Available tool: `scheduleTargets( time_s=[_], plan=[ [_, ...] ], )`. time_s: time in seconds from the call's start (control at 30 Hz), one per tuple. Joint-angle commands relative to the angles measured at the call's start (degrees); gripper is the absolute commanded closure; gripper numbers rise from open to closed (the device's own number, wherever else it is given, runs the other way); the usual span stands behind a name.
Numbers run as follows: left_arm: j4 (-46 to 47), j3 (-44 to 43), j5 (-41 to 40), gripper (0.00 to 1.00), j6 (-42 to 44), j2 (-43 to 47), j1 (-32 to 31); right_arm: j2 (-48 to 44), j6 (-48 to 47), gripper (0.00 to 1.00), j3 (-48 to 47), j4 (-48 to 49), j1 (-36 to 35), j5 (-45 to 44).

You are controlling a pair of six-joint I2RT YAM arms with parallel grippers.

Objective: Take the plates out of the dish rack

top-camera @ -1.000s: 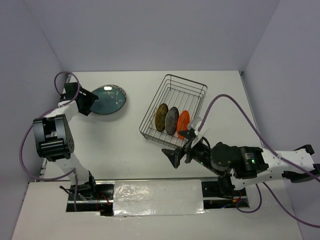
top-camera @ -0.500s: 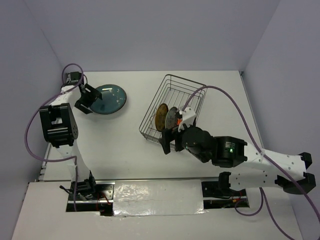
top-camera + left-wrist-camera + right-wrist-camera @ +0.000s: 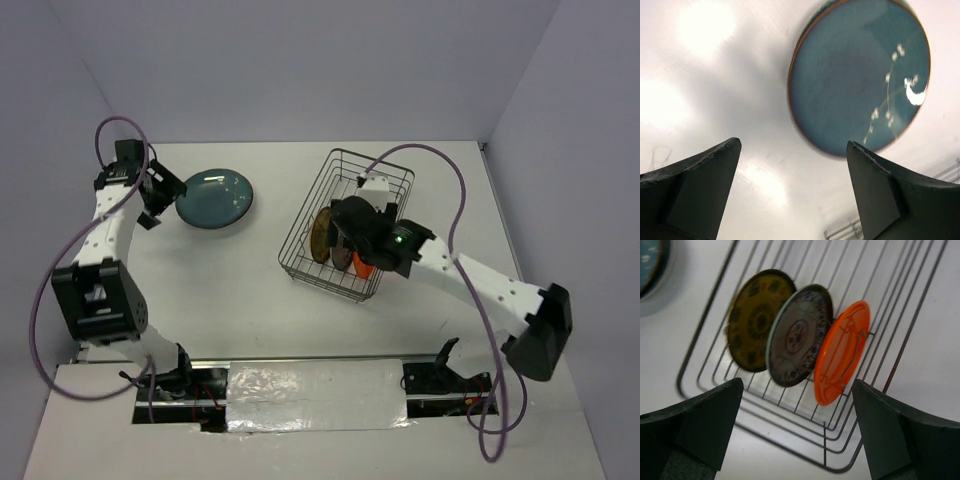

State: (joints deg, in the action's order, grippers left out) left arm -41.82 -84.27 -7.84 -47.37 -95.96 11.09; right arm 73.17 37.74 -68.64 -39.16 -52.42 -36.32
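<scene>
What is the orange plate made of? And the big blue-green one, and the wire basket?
The orange plate looks like plastic, or maybe glazed pottery: plain bright colour with a soft sheen. It is hard to be sure. The teal plate looks like glazed pottery: glossy, with a brownish rim and small white painted marks. The dish rack looks like dark metal wire: thin, stiff bars.

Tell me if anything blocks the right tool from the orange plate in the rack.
Nothing visible does. The right tool is open above the dish rack, with open air down to the orange plate. The patterned plate stands close beside it.
</scene>
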Motion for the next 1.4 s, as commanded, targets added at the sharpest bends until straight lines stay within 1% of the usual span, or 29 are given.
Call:
scheduleTargets(
  time_s=[0.0,0.03,0.07,0.1,0.13,0.17,0.2,0.23,0.27,0.3,0.37,0.4,0.43,0.53,0.57,0.6,0.67,0.73,0.77,0.83,0.87,0.93,0.97,1.17,1.37],
  plan=[
    [1.4,8.7,0.4,0.0,5.8,13.9,-0.4,6.7,4.7,0.05,-4.8,-3.3,3.5,-2.9],
    [4.9,10.9,1.8,0.01,7.5,17.4,-0.7,7.8,4.9,0.13,-5.5,-3.2,3.7,-3.8],
    [7.2,13.6,7.0,0.01,11.4,24.3,-1.2,8.7,5.1,0.18,-5.7,-3.0,4.2,-4.5],
    [9.2,18.0,9.9,0.0,13.0,27.3,-2.4,9.5,5.5,0.22,-5.8,-2.9,4.7,-4.7],
    [11.6,19.8,12.2,0.01,14.6,30.5,-3.2,10.8,5.7,0.29,-5.5,-2.2,5.7,-4.6],
    [11.9,21.5,14.1,0.01,17.3,35.9,-4.7,11.1,5.9,0.31,-5.1,-2.1,6.1,-4.3],
    [11.9,24.0,14.1,0.0,18.5,38.2,-5.4,11.5,6.2,0.36,-4.1,-1.0,7.0,-4.1],
    [11.2,24.9,13.6,0.0,19.8,42.3,-5.9,11.5,6.2,0.37,-3.3,-0.2,7.4,-3.9],
    [10.9,26.1,12.8,0.0,21.5,44.2,-6.2,11.3,6.3,0.39,-2.5,0.4,7.8,-2.8],
    [10.7,28.2,10.5,0.0,22.1,45.6,-6.3,11.0,6.0,0.4,-0.6,3.1,8.0,-1.8],
    [11.5,31.9,8.0,0.01,22.6,49.2,-6.7,10.9,5.2,0.44,0.7,4.9,9.1,0.4],
    [12.4,33.5,8.0,0.0,22.6,50.0,-6.8,10.9,5.2,0.47,1.7,6.0,9.2,0.7],
    [12.7,34.4,8.0,0.01,22.7,50.3,-6.8,11.0,5.2,0.48,1.9,6.5,9.6,1.2],
    [11.1,33.5,8.8,0.0,23.2,48.3,-7.0,11.3,5.0,0.5,3.6,8.7,10.0,3.2],
    [11.2,33.6,8.8,0.0,23.2,48.2,-6.9,11.2,5.1,0.53,3.9,9.0,10.2,3.5],
    [11.2,33.5,9.1,0.0,23.2,48.0,-7.0,11.1,5.2,0.61,4.3,9.8,10.1,4.1],
    [11.2,33.8,9.2,0.01,23.3,48.3,-7.0,10.8,5.6,0.69,4.9,10.8,10.2,4.1],
    [11.3,34.2,9.2,0.0,23.3,49.2,-7.0,10.5,6.0,0.73,5.2,11.3,10.2,4.2],
    [11.4,34.3,9.2,0.0,23.2,49.5,-7.0,10.3,6.2,0.77,5.0,11.5,10.2,4.2],
    [11.5,34.3,9.2,0.01,23.2,49.7,-7.4,10.0,6.9,0.82,4.9,11.3,10.2,4.1],
    [11.4,34.3,9.2,0.01,23.3,49.7,-7.5,9.8,7.2,0.9,4.6,10.9,10.2,4.1],
    [11.3,34.3,9.2,0.01,23.1,49.6,-7.8,9.5,7.2,0.94,4.0,10.8,10.2,3.6],
    [11.3,34.3,9.1,0.0,23.2,49.6,-7.9,9.3,7.2,1.0,3.4,10.1,10.2,3.4],
    [11.3,34.3,8.5,0.0,22.9,49.7,-8.2,8.0,5.7,1.0,-1.7,5.4,9.6,1.3],
    [10.3,32.0,9.4,0.0,21.5,47.8,-8.2,2.1,4.7,1.0,-8.2,0.2,7.6,-0.2]
  ],
)
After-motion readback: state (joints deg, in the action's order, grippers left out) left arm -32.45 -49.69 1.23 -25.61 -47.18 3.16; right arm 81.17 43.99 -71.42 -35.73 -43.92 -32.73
